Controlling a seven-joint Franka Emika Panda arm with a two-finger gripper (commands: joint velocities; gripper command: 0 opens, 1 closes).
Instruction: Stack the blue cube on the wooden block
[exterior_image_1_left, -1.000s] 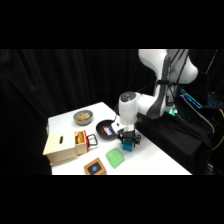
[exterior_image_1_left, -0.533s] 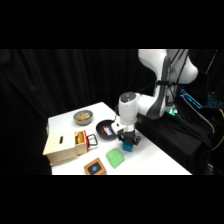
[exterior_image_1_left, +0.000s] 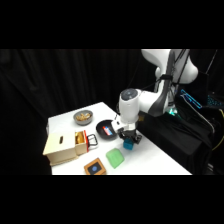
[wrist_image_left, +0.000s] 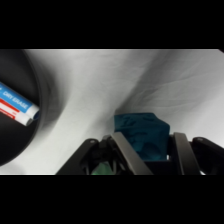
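The blue cube (exterior_image_1_left: 129, 145) is at the table's right side, between the fingers of my gripper (exterior_image_1_left: 129, 140), which comes down on it from above. In the wrist view the blue cube (wrist_image_left: 142, 127) fills the gap of the gripper (wrist_image_left: 148, 136), with one finger against each side, so the gripper is shut on it. I cannot tell if the cube still touches the table. The wooden block (exterior_image_1_left: 95, 167), brown with a dark blue round mark, lies near the front edge, to the cube's front left.
A light-green flat block (exterior_image_1_left: 114, 157) lies between cube and wooden block. A black dish (exterior_image_1_left: 106, 130) holding a marker (wrist_image_left: 17, 106) is just behind the gripper. A pale wooden box (exterior_image_1_left: 62, 146) with a black drawer handle and a small bowl (exterior_image_1_left: 83, 117) stand to the left.
The gripper has stayed over the blue cube, at most a touch higher. Nothing else on the table has moved.
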